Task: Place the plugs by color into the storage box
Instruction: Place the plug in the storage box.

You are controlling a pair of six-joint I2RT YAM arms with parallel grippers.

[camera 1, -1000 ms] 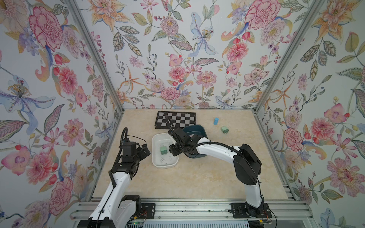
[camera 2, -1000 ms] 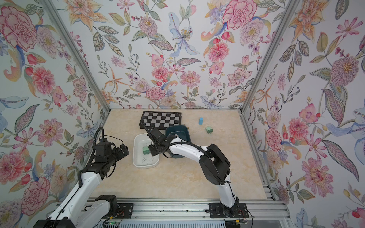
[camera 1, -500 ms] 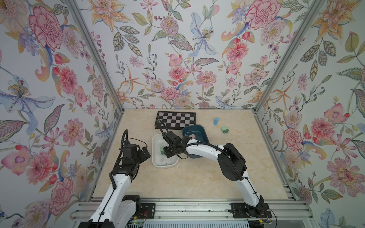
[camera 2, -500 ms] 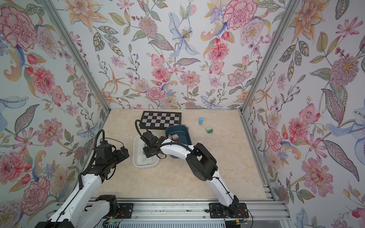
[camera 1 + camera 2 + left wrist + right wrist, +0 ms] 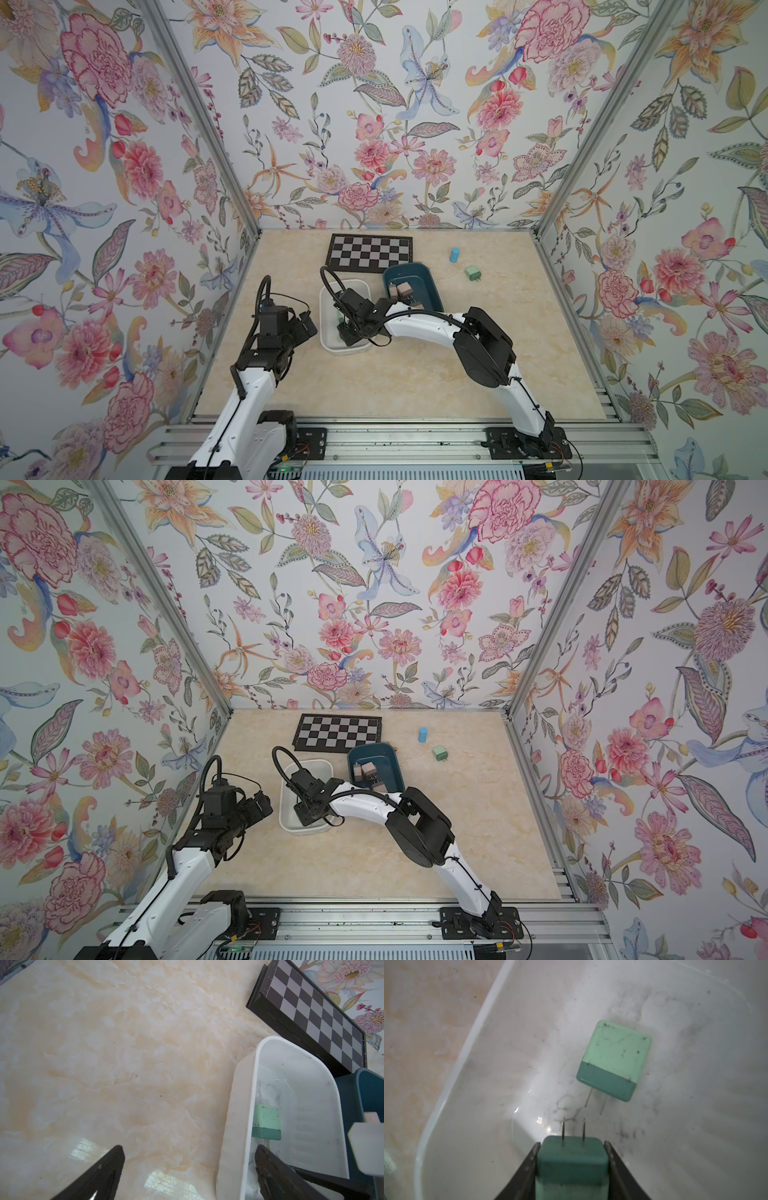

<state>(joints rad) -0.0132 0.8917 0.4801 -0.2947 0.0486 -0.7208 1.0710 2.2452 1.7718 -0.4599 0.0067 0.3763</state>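
My right gripper point(image 5: 572, 1144) reaches down into the white tub point(image 5: 467, 1084), shut on a mint green plug point(image 5: 572, 1159) whose prongs point at the tub floor. A second green plug point(image 5: 614, 1059) lies flat on that floor just beyond. In both top views the right gripper point(image 5: 347, 332) point(image 5: 305, 812) covers the near half of the white tub point(image 5: 324, 328). Pink-beige plugs point(image 5: 403, 289) sit in the dark blue tub point(image 5: 428, 286). Another green plug point(image 5: 471, 273) lies on the table to the right. My left gripper point(image 5: 189, 1151) hangs open and empty beside the white tub point(image 5: 239, 1105).
A checkerboard point(image 5: 370, 253) lies at the back, touching the blue tub's far end. A light blue cylinder point(image 5: 454, 254) stands near the loose green plug. Floral walls close off the table on three sides. The left gripper point(image 5: 309, 326) hovers just left of the white tub.
My right gripper has swung left from beside the blue tub to over the white tub and come down into it with the green plug. The left arm has stayed put.
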